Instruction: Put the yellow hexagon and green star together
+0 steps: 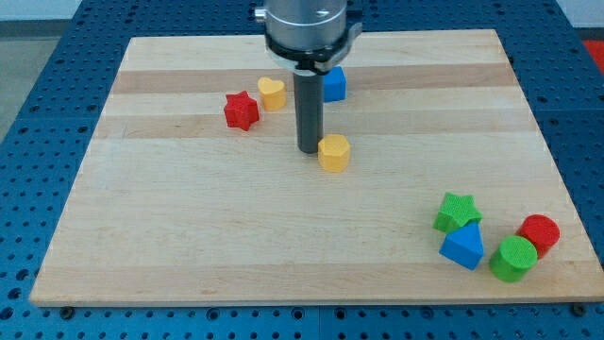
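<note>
No pincer here, just a rod; my tip (pixel 310 149) sits touching the yellow hexagon (pixel 333 152) on its view-left side. The green star (pixel 457 211) lies well off toward the view's bottom right of that hexagon. The hexagon looks light, hard and slippery on the desk (pixel 189 246), so it probably wants a push square on its upper-left face.

The arm is coming down from the view's top edge, a little left of centre, where only its round silver-and-black end housing (pixel 311 28) is showing; the rest is lying outside the view. From that housing a straight dark rod (pixel 310 104) is hanging upright, with no tilt to be seen. My tip (pixel 309 149) is sitting at the rod's lower end, down at the level of the table (pixel 189 246), near the middle of the view.
</note>
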